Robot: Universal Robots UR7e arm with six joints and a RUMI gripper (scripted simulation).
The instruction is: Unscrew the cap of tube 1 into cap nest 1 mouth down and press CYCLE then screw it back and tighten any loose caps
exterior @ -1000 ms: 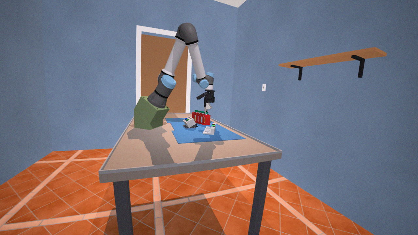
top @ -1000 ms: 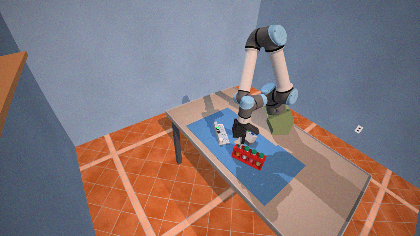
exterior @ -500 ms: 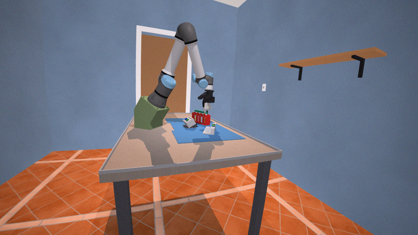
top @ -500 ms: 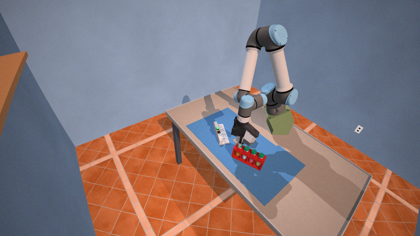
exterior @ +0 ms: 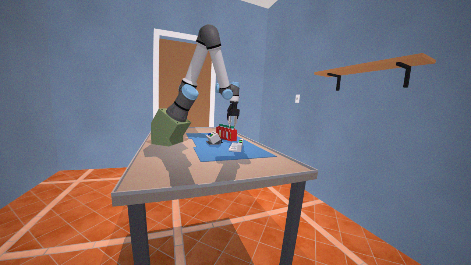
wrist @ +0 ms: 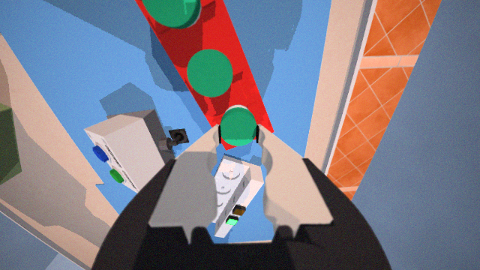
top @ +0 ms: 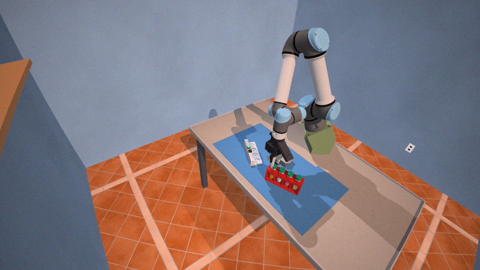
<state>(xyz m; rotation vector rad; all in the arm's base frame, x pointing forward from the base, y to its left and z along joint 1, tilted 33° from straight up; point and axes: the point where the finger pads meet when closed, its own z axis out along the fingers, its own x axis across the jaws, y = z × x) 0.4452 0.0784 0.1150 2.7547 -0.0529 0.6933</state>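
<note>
Cap of tube 1 [wrist: 238,129] sits on the end tube of the red decapping station [wrist: 225,49], directly below the gripper [wrist: 238,132], which is closed on it from both sides. The tube axis is upright and in line with the gripper, so the coming turn presumably runs about that axis.

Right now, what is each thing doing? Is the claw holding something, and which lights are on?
Gripper: shut on the end cap.
End cap: on its tube, pinched on both sides.
Next two caps: on, untouched.
Green lamp: lit.
Amber lamp: dark.
Cap tray: nests hold no cap.
Blue key and green key: not touched.
</note>
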